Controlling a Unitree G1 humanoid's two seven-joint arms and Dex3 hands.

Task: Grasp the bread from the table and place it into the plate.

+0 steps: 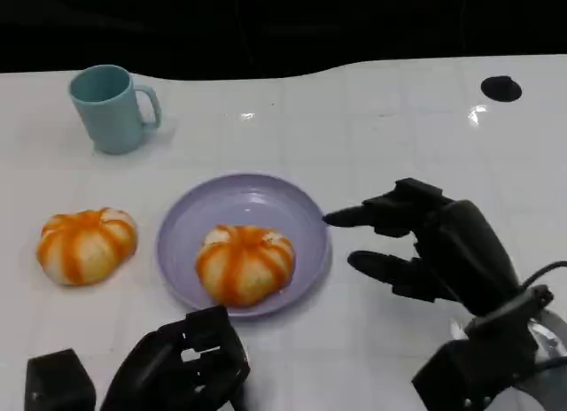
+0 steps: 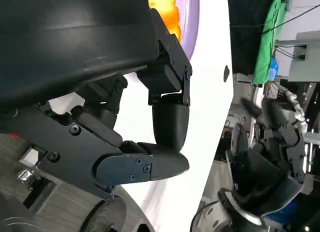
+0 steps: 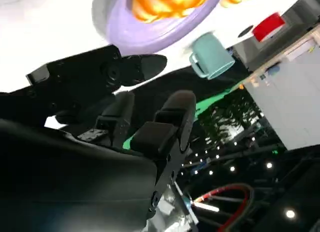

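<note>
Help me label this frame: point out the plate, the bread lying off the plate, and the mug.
plate (image 1: 266, 198): head view, bare purple inner surface.
bread off the plate (image 1: 86, 244): head view, top of the loaf.
mug (image 1: 108, 110): head view, teal side wall.

The left hand (image 2: 125, 117) takes up most of the left wrist view, its rounded black shell leading to fingers (image 2: 170, 124) that are curled in toward one another with nothing between them. Past the fingers a strip of the purple plate (image 2: 192, 14) shows on the white table (image 2: 210, 107), with an orange-and-white piece of bread (image 2: 162, 4) lying on it. Farther off, beyond the table's edge, the right hand (image 2: 272, 142) appears with its fingers spread apart and nothing in them, against a background with a green cloth (image 2: 267, 37).
</note>
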